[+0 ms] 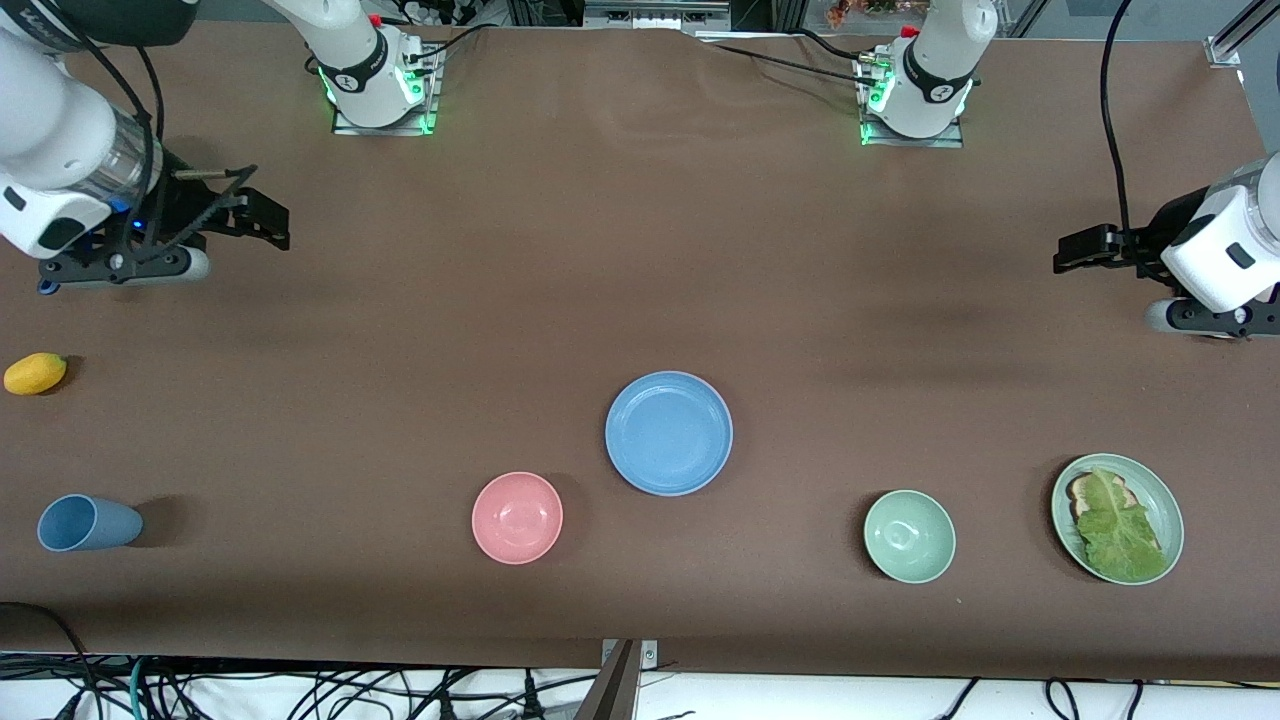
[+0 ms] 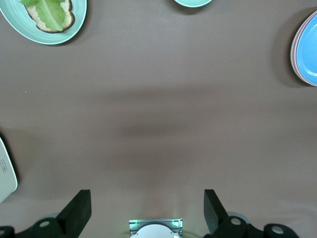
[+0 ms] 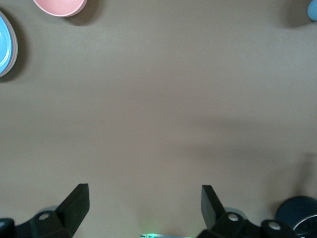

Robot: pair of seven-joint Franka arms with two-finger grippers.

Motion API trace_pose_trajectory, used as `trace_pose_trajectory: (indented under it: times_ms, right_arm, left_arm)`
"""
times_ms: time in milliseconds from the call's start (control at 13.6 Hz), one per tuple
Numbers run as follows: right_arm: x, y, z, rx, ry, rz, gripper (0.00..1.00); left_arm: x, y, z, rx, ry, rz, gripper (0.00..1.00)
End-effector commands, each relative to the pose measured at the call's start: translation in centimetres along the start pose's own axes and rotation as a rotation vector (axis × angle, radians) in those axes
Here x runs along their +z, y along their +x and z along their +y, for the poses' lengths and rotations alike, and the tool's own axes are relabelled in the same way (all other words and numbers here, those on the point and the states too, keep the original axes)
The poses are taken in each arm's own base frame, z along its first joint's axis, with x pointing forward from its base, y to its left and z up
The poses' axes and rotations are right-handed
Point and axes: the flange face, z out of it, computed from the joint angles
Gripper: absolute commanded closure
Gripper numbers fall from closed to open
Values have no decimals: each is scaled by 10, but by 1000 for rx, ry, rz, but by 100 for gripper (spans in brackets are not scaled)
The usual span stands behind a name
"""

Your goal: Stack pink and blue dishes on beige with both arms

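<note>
The sky-blue plate (image 1: pixel 668 433) lies at the table's middle, topmost of a stack. A thin pale pink rim (image 2: pixel 294 55) of the pink plate shows just under it in the left wrist view. The beige plate's rim shows below the pink one in the wrist views. My right gripper (image 1: pixel 268 215) hangs open and empty over the right arm's end of the table, well away from the stack; its wrist view shows bare table between the fingers (image 3: pixel 79 196). My left gripper (image 1: pixel 1072 250) hangs open and empty over the left arm's end, its fingers (image 2: pixel 212 201) also spread over bare table.
A small pink bowl (image 1: pixel 517 517) sits beside the stack, nearer the front camera. A green bowl (image 1: pixel 909 536) and a green plate with lettuce (image 1: pixel 1160 495) lie toward the left arm's end. A blue cup (image 1: pixel 88 523) on its side and a yellow fruit (image 1: pixel 35 373) lie toward the right arm's end.
</note>
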Motion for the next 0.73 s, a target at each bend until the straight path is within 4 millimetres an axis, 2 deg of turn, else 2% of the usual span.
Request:
trace_pose_trajectory:
  times_ms: [0, 660]
  right_arm:
    - [-4, -7, 13, -35, -4, -4, 0]
    - [-5, -1, 9, -19, -7, 4, 0]
  left_arm:
    - [-3, 1, -1, 22, -17, 6, 0]
    - [-1, 3, 0, 25, -27, 2, 0]
